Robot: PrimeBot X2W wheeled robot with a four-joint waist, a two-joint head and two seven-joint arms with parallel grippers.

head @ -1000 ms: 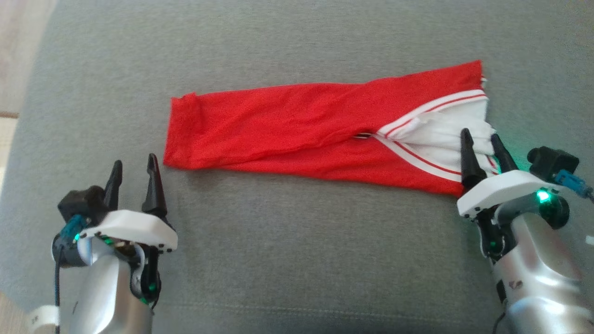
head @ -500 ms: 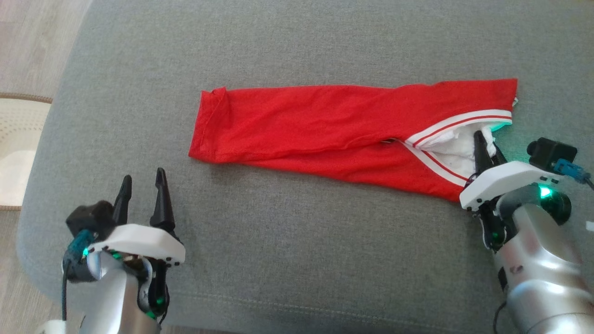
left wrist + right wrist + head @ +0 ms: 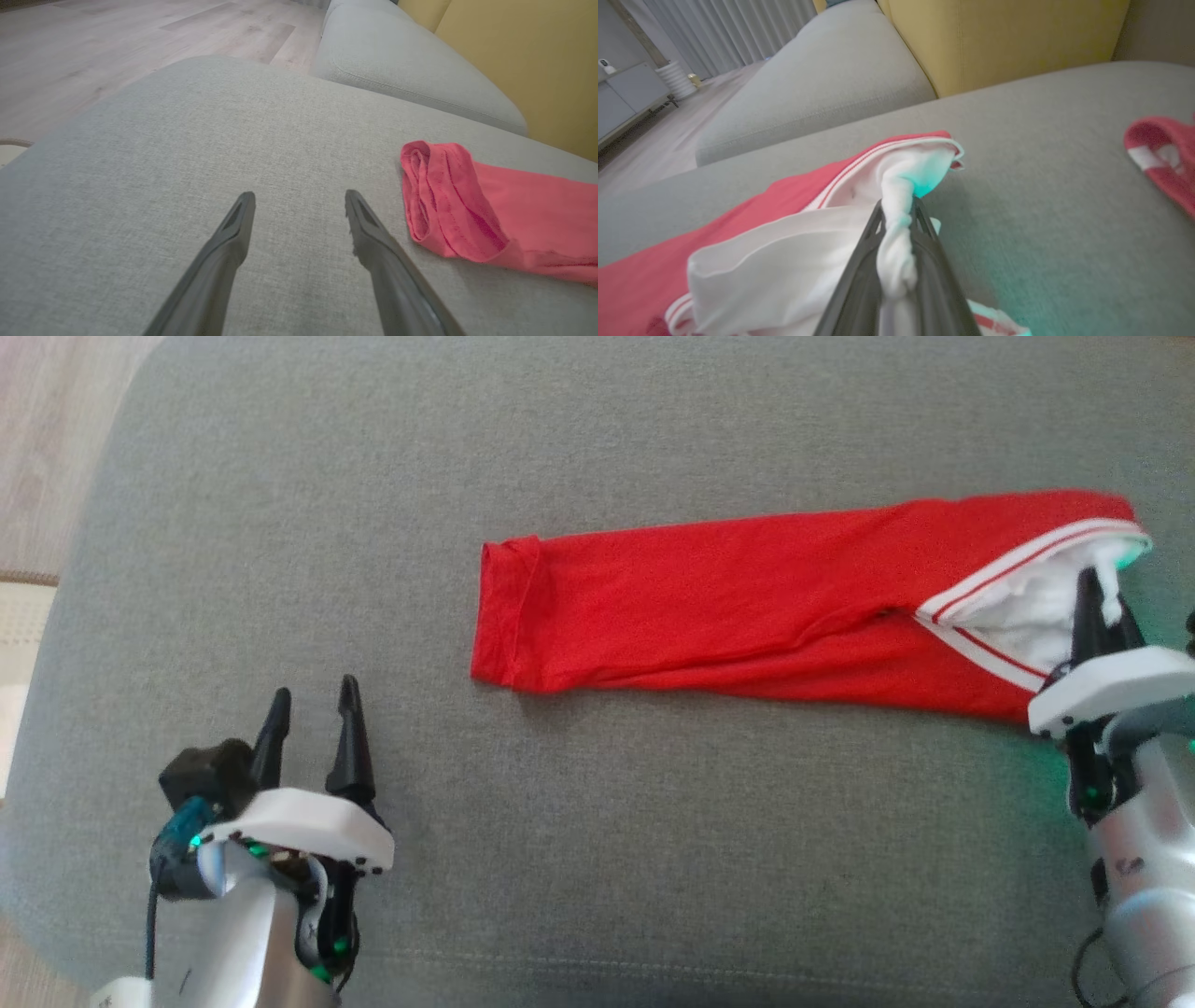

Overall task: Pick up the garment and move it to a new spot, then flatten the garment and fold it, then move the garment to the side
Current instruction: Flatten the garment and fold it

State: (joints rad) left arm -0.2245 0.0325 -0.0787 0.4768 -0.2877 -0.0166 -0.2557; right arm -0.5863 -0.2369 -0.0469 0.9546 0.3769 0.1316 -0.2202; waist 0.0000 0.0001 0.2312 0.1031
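My right gripper (image 3: 1102, 602), at the right edge of the head view, is clenched on a twist of the white lining at the waistband end of the red garment (image 3: 709, 607). In the right wrist view I can see that white cloth pinched tight between the two dark fingers (image 3: 859, 284). The garment lies stretched out as a long band on the grey sofa cushion (image 3: 560, 448), running from centre frame to the right edge with its hemmed end pointing left, while my left gripper (image 3: 313, 709) sits at the lower left over bare cushion, fingers spread and grasping nothing, away from that hem.
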